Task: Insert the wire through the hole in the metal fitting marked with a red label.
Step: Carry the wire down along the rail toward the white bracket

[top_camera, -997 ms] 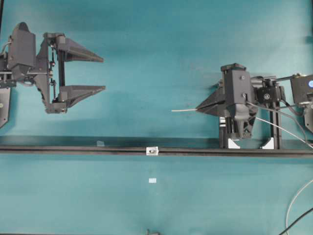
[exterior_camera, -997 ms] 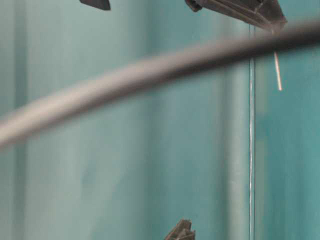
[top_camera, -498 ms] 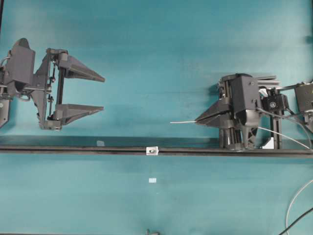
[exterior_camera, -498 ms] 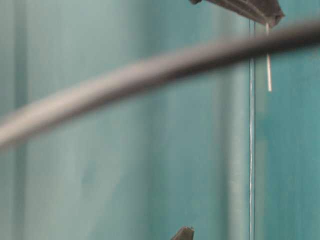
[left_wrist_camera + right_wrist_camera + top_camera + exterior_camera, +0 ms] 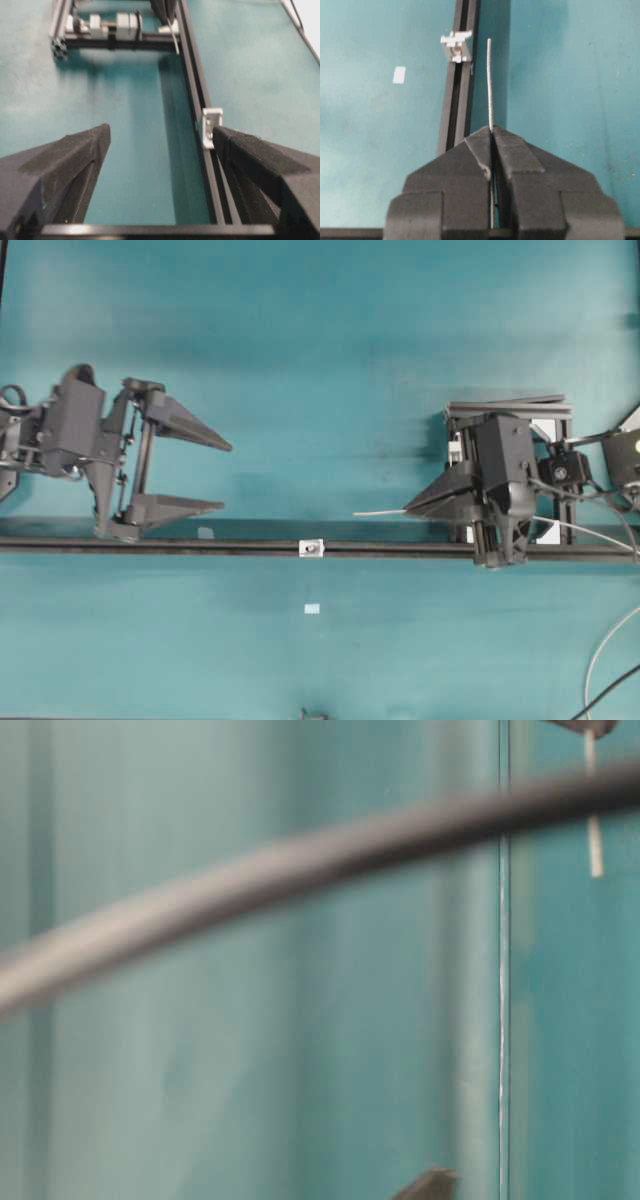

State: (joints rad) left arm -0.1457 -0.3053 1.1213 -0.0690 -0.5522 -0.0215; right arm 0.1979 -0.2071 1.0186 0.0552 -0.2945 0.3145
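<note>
Since the earlier overhead frames, both arms have shifted down toward the black rail [image 5: 200, 545]: the left gripper [image 5: 225, 476] now has its lower finger just above the rail, and the right gripper [image 5: 408, 510] has brought its tip close to the rail as well. We note that the left gripper's jaws stand wide apart with nothing between them. The right gripper's jaws are pressed together on the wire [image 5: 378, 512], a thin, stiff, pale grey strand (slightly curved in the right wrist view) that projects leftward from the fingertips. Its free end lies just above the rail, to the right of the metal fitting [image 5: 313, 548] and apart from it. We see the fitting as a small silvery-white squarish block seated on the rail, with the hole [image 5: 454, 46] showing as a dark spot at its centre. A small white patch [image 5: 312, 609] lies on the teal table [image 5: 320, 360] below the fitting. Behind the right gripper stands a black rectangular frame [image 5: 59, 30] with white corner brackets.
</note>
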